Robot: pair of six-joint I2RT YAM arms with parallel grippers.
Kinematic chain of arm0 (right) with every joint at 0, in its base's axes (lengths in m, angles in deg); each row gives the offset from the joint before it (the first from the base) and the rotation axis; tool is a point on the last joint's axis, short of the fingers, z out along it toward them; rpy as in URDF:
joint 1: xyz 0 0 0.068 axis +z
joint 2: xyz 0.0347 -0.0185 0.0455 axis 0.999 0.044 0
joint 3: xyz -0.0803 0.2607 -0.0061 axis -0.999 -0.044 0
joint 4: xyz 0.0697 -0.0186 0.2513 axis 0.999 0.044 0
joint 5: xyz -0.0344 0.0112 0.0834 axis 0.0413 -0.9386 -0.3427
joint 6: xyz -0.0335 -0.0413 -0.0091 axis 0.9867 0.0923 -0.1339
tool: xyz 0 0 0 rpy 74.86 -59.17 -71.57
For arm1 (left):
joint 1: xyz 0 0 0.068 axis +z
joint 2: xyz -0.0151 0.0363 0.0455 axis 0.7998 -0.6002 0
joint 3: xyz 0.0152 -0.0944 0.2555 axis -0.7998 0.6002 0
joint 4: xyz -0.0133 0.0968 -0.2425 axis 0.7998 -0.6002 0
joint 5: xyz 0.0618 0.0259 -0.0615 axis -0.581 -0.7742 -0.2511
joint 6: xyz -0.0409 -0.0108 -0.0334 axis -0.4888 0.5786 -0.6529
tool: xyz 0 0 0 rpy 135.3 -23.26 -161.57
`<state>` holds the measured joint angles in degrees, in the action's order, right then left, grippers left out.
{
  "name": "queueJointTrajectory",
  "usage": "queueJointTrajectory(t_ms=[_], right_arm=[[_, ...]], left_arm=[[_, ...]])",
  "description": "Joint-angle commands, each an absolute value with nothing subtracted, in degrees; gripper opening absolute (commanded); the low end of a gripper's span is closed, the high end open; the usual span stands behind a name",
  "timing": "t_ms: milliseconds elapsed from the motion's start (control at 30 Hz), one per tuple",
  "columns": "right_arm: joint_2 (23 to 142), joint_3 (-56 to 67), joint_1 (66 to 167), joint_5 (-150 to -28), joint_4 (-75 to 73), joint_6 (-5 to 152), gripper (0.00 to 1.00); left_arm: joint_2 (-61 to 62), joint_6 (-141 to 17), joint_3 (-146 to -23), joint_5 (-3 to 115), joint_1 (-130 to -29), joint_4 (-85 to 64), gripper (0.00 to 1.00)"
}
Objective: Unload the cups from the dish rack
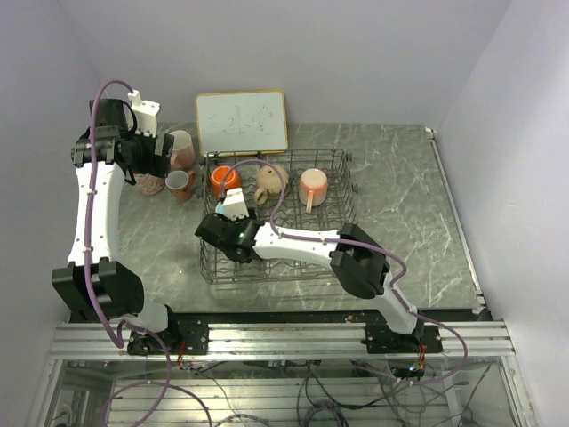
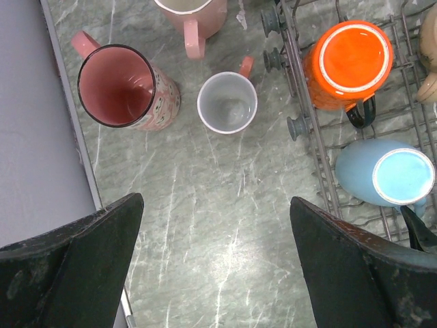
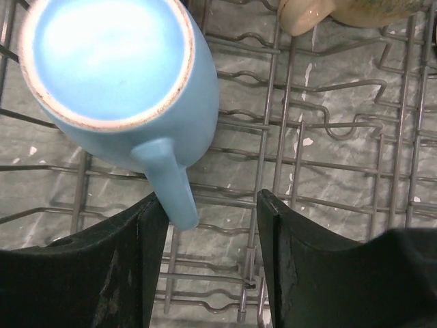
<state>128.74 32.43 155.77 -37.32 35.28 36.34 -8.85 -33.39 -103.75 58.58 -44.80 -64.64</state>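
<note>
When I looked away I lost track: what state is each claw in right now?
Left claw: open wide, holding nothing.
Right claw: open, straddling the light blue mug's handle, not yet clamped on it.

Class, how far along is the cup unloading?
Done: a patterned pink mug, a small cup and a plain pink mug stand on the table. In hand: the right gripper, jaws open, straddles the handle of the light blue mug. Left: it, the orange mug, tan mug and salmon mug sit in the dish rack.
</note>
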Motion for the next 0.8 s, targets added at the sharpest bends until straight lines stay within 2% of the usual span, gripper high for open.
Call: queueJointTrajectory(t_ms=[0,167,367,600,767], right_arm=[[125.85,30.56,155.10,-38.75,30.42,37.63,0.53],[127.14,29.47,153.21,-49.60,24.22,44.46,0.53],[127.60,29.49,151.09,-53.42,24.55,45.15,0.51],[127.96,30.02,151.03,-53.90,24.81,45.95,0.36],[127.18,29.58,151.08,-53.70,24.93,45.75,0.17]], left_arm=[[-7.00,-34.32,-103.52,60.86,-44.41,-64.24,1.00],[-7.01,-34.20,-103.98,61.07,-44.41,-64.81,1.00],[-6.91,-34.19,-104.53,61.49,-44.39,-65.13,1.00],[-6.24,-33.62,-103.48,63.04,-44.40,-65.12,1.00],[-5.11,-30.69,-102.02,67.16,-44.41,-66.94,1.00]])
